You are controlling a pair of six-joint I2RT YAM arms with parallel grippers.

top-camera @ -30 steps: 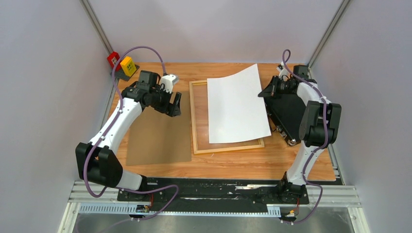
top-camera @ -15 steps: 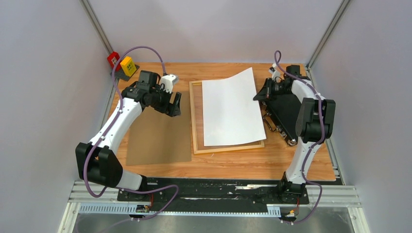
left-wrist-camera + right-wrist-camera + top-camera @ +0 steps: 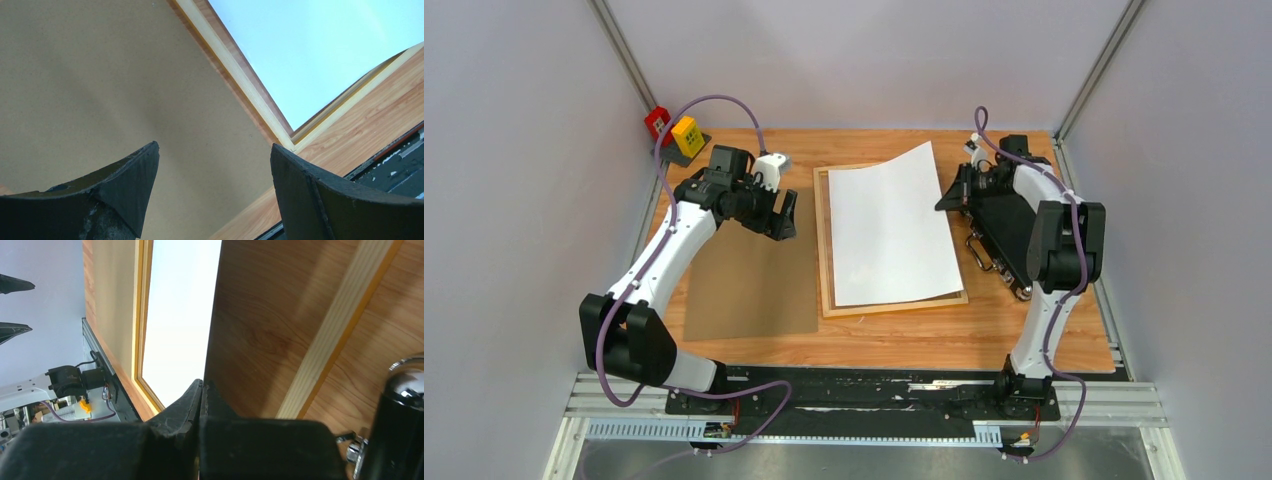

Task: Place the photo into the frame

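The photo (image 3: pixel 887 232) lies white back up over the frame (image 3: pixel 824 250), its far right corner raised. My right gripper (image 3: pixel 946 197) is shut on the photo's right edge, nearer than that corner. In the right wrist view the shut jaws (image 3: pixel 202 385) pinch the photo (image 3: pixel 180 315) at its edge, with the frame's light wood rail (image 3: pixel 340 315) showing beneath and to the right. The photo's printed side is hidden. My left gripper (image 3: pixel 784 222) hangs open above the brown hardboard panel (image 3: pixel 749 285), left of the frame, with nothing between its fingers (image 3: pixel 135 170).
A black case (image 3: pixel 1014 230) with metal handles lies right of the frame, under the right arm. Red and yellow blocks (image 3: pixel 674 130) sit at the far left corner. Grey walls close in both sides. The hardboard panel (image 3: pixel 100 90) fills most of the left wrist view.
The right gripper has carried the photo to the left, so it now covers more of the frame and no longer overhangs the right rail. The left arm has not moved.
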